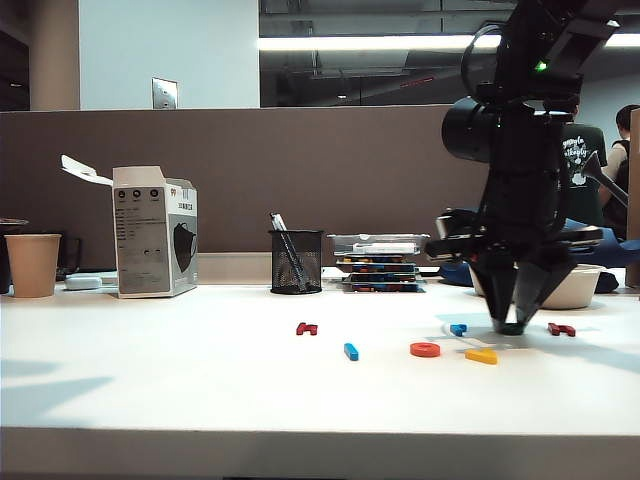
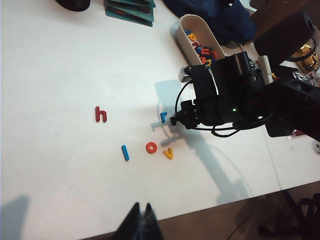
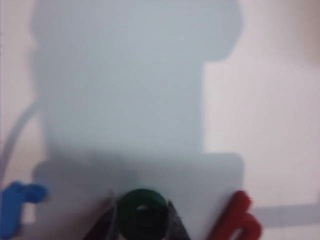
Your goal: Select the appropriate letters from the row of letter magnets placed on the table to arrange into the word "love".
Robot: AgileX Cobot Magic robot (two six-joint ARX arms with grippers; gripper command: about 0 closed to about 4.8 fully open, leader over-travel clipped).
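On the white table (image 1: 180,370) lie a blue bar (image 1: 351,351), an orange ring (image 1: 425,349) and a yellow V (image 1: 481,355), side by side. The left wrist view shows the same bar (image 2: 125,152), ring (image 2: 151,147) and V (image 2: 168,153). My right gripper (image 1: 512,325) points straight down just behind the V, its tips at the table. In the right wrist view its fingers (image 3: 109,212) press both sides of the green rounded letter (image 3: 144,215), which the exterior view shows too. My left gripper (image 2: 141,207) hangs shut and empty over the table's near edge.
A light blue letter (image 1: 458,328) and two dark red letters (image 1: 306,328) (image 1: 561,329) lie near the row. Behind stand a paper cup (image 1: 32,264), a carton (image 1: 155,243), a mesh pen holder (image 1: 296,261), stacked trays (image 1: 380,262) and a white bowl (image 1: 575,290).
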